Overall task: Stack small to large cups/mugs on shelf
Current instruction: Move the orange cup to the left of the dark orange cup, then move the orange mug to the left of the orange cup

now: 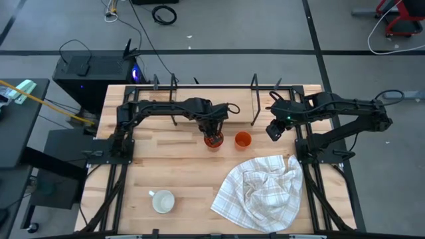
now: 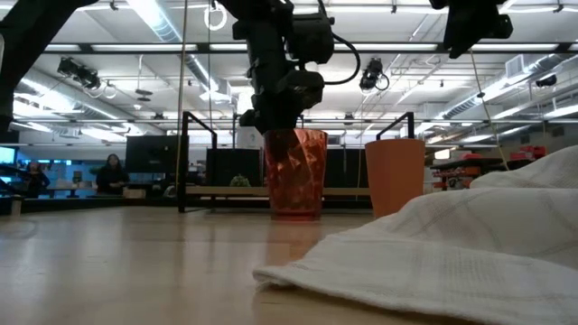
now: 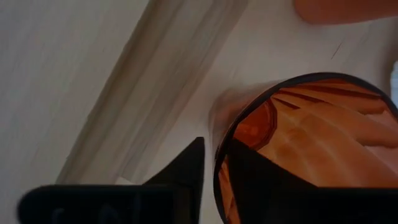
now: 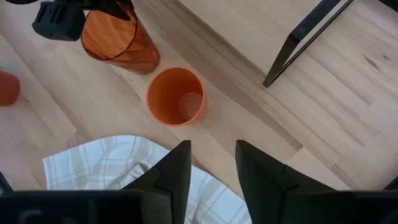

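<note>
Left gripper (image 1: 212, 133) straddles the translucent dark-orange tumbler's (image 2: 294, 171) rim, opening to release it; right gripper (image 4: 211, 163) hovers parted, empty, above the small orange cup (image 4: 175, 96).

Glossy translucent faceted tumbler (image 2: 295, 171), matt orange plastic cup (image 4: 175, 96), checked cloth (image 1: 260, 191), pale wood table (image 1: 179, 169).

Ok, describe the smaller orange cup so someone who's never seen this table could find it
Start at the shelf along the table's far edge, then come forward to the two orange vessels in front of it. The smaller orange cup is the plain, opaque one standing free; its neighbour, the translucent ribbed tumbler, has the left pincer on its rim.
</note>
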You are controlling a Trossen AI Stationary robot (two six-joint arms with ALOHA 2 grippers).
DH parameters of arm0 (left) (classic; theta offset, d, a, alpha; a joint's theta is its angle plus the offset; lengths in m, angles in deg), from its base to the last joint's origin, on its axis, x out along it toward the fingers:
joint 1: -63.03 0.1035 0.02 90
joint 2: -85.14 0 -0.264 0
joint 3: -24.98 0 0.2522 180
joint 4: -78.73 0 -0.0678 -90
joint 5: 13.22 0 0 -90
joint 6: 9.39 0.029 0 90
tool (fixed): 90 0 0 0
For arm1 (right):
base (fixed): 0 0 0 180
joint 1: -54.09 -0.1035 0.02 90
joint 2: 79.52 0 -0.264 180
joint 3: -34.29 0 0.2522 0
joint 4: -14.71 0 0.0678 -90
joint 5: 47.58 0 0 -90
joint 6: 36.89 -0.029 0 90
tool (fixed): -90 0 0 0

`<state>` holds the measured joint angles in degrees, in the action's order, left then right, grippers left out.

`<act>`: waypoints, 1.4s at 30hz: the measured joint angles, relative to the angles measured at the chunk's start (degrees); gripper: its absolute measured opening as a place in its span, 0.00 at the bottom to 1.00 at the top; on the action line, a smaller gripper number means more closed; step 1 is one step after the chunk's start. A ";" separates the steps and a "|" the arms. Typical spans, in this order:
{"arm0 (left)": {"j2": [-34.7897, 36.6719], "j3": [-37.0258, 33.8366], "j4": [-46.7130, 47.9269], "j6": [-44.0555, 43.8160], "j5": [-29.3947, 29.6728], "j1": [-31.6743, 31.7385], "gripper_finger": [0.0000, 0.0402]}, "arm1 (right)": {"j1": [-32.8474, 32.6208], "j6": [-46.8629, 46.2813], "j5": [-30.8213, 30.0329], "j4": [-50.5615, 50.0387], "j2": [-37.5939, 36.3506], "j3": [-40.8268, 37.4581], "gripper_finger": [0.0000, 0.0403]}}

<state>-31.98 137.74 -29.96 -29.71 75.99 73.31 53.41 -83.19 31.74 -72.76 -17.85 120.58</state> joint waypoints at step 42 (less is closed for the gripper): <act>24.26 -0.04 32.47 -45.04 -0.46 -37.35 0.40 | -0.01 4.26 0.00 -0.20 0.00 0.00 0.33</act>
<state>-7.72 137.70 2.52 -74.74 75.53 35.96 53.40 -78.93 31.74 -72.96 -17.85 120.58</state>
